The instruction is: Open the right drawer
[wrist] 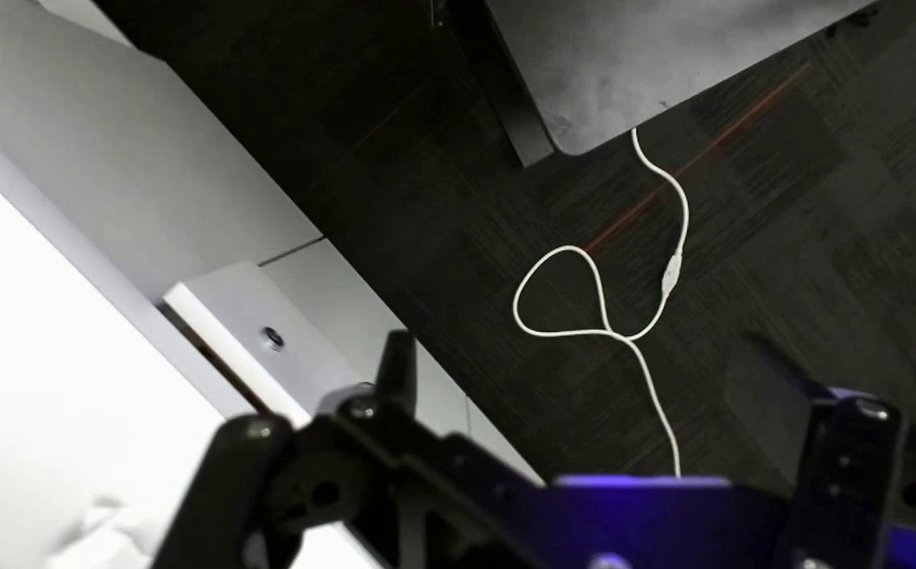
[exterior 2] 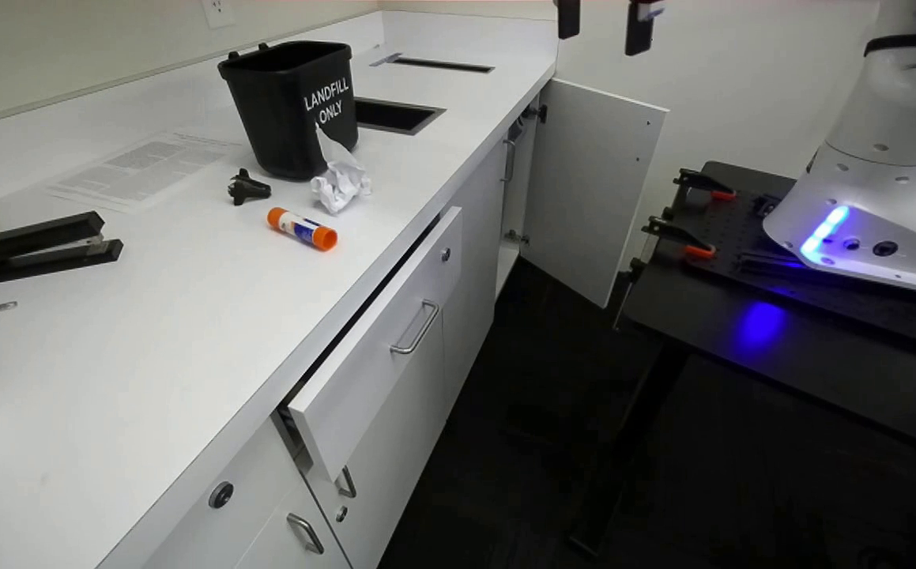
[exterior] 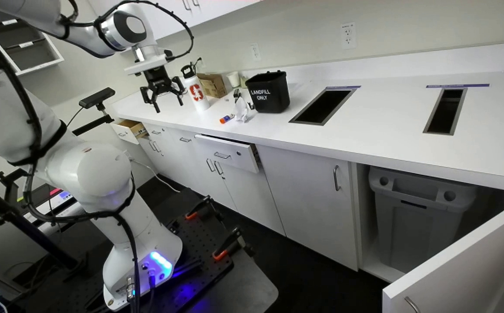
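Hanging with its fingers spread, the gripper (exterior: 168, 104) points down near the white counter (exterior: 384, 113), where a black bin (exterior: 275, 95) stands. Under that counter, the right drawer (exterior: 231, 150) sits slightly out; dark floor (exterior 2: 513, 411) lies below, pale wall (exterior: 399, 26) behind.

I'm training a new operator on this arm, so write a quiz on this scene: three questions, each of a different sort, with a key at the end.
1. True or false: the drawer nearest the glue stick is partly open.

2. Fill in the missing word: the black bin reads "____ ONLY".

3. Choose one. The gripper is:
a) shut on the drawer
b) open, holding nothing
c) inside the bin

Key:
1. True; a dark gap shows behind its front in both exterior views.
2. LANDFILL
3. b
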Robot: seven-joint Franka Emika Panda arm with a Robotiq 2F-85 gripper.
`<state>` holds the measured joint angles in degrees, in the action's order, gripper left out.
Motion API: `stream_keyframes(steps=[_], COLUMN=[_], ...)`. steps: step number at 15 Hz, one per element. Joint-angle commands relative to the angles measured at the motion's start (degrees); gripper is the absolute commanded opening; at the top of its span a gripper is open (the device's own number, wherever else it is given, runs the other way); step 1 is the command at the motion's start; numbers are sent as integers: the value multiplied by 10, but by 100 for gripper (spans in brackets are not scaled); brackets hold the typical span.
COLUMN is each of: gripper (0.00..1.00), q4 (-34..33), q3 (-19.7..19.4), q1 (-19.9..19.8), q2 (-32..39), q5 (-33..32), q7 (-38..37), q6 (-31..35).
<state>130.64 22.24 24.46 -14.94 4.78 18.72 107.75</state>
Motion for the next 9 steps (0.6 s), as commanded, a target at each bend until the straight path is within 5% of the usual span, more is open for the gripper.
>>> stream_keyframes(steps=[1,3,9], gripper=[100,100,100], q4=[18,26,18], q3=[51,63,55], q1=[46,63,63], q2=[13,22,20], q5=[-20,-4,-5], q7=[-8,0,-5], q6=[49,90,61])
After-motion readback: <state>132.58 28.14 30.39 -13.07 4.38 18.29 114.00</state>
